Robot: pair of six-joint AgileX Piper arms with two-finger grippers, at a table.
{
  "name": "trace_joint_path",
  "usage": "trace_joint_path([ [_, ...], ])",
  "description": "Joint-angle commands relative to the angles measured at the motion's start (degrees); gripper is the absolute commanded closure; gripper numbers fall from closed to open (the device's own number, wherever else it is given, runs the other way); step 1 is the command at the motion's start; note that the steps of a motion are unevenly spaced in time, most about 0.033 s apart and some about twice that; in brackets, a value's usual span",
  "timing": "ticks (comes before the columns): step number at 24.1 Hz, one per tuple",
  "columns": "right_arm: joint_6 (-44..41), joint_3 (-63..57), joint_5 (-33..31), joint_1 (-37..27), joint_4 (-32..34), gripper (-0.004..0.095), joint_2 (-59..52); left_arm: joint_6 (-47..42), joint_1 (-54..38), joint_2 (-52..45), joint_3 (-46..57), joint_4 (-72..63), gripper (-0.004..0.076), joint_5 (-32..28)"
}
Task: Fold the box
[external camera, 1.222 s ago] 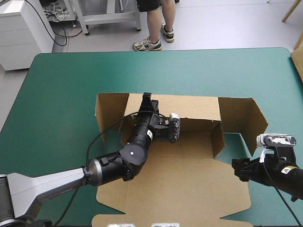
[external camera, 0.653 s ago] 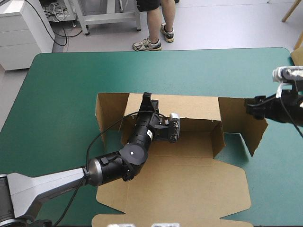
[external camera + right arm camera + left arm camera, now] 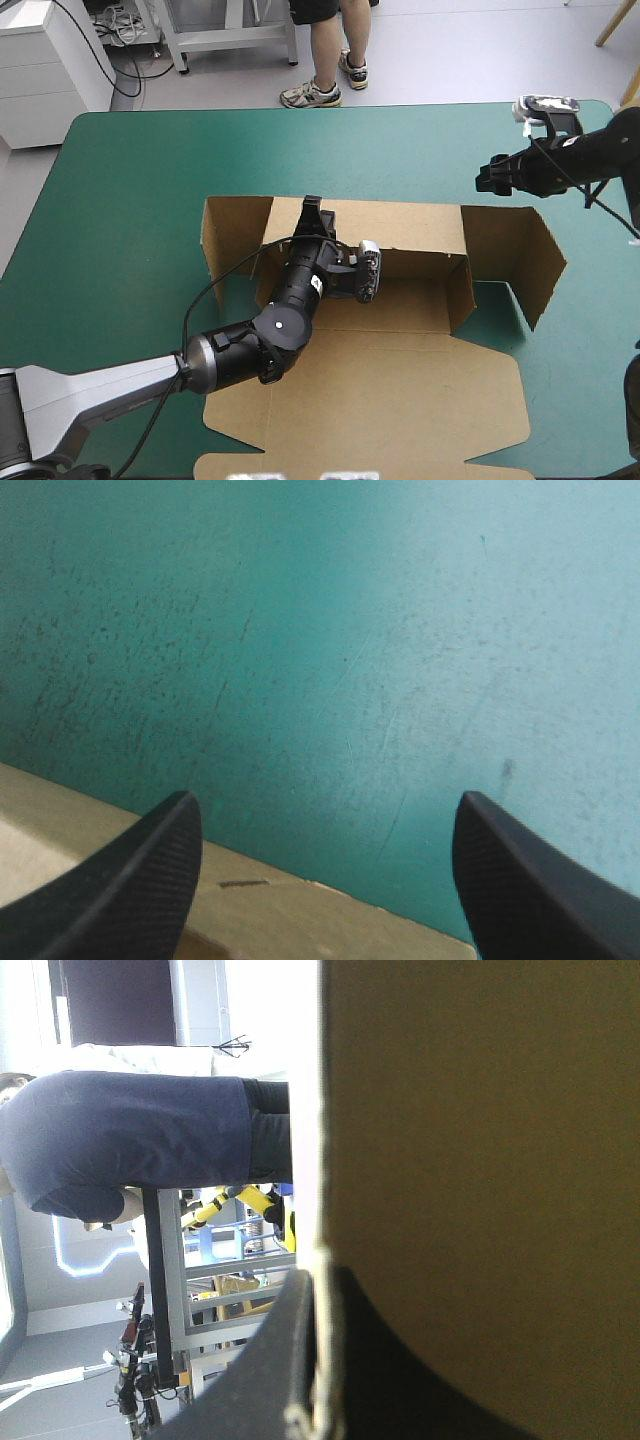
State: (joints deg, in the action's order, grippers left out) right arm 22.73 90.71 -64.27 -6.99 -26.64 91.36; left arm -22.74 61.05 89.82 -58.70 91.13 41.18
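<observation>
Mostly brown board fills the left wrist view; the left gripper (image 3: pixel 310 210) pinches the far wall of the box (image 3: pixel 400 400) on the surface (image 3: pixel 130 200). The right gripper (image 3: pixel 487 172) hangs wide open, empty, beyond the far right flap.

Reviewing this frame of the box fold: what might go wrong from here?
1. The left gripper is shut on the box at one spot toward one end of its far wall. A pull there might twist or crease the wall.
2. The right gripper is open over the teal-green cover, just beyond the box's far edge, and holds nothing. Coming down, it may miss the board or shove the loose flap.
</observation>
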Motion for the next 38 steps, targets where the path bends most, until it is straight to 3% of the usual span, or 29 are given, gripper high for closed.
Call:
trace_joint_path([
  [1,-0.2,2.0,4.2,1.3,-1.1,0.0263,-0.2,-0.4,0.1,-1.9,-0.7,-0.4,0.0731,0.7],
  [10,-1.6,1.9,-1.7,1.3,7.0,0.0263,0.9,-0.4,0.1,-1.9,-0.7,-0.4,0.0731,1.0],
  [21,-0.8,-8.5,-1.4,1.3,6.4,0.0263,-4.6,-2.8,0.1,-1.9,-0.7,-0.4,0.0731,1.7],
  [25,1.6,-18.5,2.9,1.3,3.1,0.0263,-10.9,-3.6,0.1,-1.9,-0.7,-0.4,0.0731,1.7],
  [29,10.6,-31.5,9.4,1.3,-5.1,0.0263,-18.7,-3.6,0.1,-1.9,-0.7,-0.4,0.0731,1.7],
  [38,27.3,-44.1,12.4,1.3,-15.1,0.0263,-28.8,-3.6,0.1,-1.9,-0.7,-0.4,0.0731,1.7],
])
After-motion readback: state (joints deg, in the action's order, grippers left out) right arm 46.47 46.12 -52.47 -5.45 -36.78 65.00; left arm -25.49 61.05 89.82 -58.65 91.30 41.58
